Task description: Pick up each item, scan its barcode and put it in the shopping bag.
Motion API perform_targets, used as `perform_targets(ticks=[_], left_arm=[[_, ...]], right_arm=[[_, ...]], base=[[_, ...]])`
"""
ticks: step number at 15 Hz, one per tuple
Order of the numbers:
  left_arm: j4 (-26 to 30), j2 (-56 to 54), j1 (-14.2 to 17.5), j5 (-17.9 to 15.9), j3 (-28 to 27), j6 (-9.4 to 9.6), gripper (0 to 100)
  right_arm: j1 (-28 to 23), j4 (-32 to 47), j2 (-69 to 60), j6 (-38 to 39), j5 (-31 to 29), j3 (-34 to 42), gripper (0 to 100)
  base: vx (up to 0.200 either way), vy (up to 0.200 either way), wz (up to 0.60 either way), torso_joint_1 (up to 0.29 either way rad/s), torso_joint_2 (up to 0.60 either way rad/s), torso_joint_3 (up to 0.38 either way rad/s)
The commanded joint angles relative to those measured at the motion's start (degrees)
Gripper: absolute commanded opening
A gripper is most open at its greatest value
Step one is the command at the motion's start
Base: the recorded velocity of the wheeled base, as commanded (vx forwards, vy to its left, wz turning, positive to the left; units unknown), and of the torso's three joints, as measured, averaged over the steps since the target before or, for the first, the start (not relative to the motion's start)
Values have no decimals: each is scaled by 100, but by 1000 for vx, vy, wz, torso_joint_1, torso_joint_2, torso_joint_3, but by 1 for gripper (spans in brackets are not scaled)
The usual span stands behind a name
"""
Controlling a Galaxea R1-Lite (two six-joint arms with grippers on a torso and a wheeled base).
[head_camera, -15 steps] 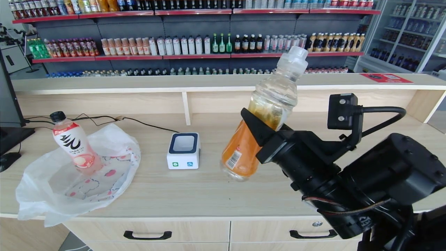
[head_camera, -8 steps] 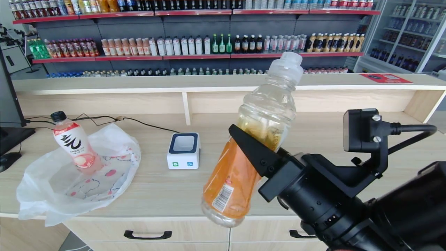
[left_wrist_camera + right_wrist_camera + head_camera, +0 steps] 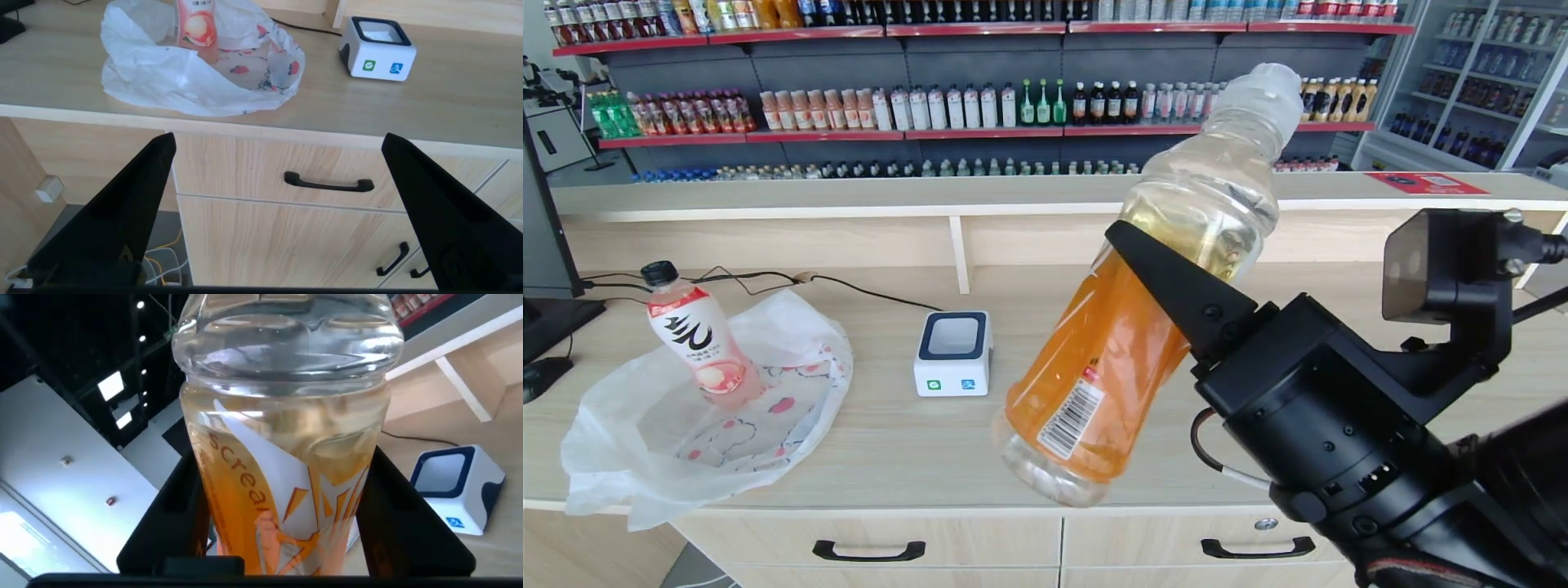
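My right gripper (image 3: pixel 1176 282) is shut on an orange drink bottle (image 3: pixel 1127 327) with a clear cap, held tilted in the air above the counter's front edge, right of the scanner; its barcode (image 3: pixel 1070 419) faces the head camera. The right wrist view has the same bottle (image 3: pixel 286 482) clamped between the black fingers (image 3: pixel 400 514). A small white scanner (image 3: pixel 953 353) with a dark top stands mid-counter. A pink-labelled bottle (image 3: pixel 696 335) with a black cap stands in the white shopping bag (image 3: pixel 703 425) at the left. My left gripper (image 3: pixel 278 212) is open, down in front of the drawers.
A black cable (image 3: pixel 849 286) runs along the counter behind the bag to the scanner. Drawer handles (image 3: pixel 868 552) line the front below the counter edge. A raised back ledge (image 3: pixel 849 200) borders the counter, with store shelves of bottles beyond. A dark monitor base (image 3: pixel 547 318) sits far left.
The right arm has shifted the orange bottle up and slightly right, closer to the head camera, tilting it further so the barcode shows more plainly. Bag, pink bottle and scanner have not moved.
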Motion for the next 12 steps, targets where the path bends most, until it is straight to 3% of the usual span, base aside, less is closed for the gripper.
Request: perform_targets(ticks=[1, 12], left_arm=[[-2, -2, 0, 2, 0, -4, 100], [-2, -2, 0, 2, 0, -4, 100]], right_arm=[[-3, -3, -18, 125, 1, -208, 0], [-3, -3, 53, 204, -7, -199, 0]], base=[[0, 0, 0, 0, 0, 0], [0, 0, 0, 0, 0, 0]])
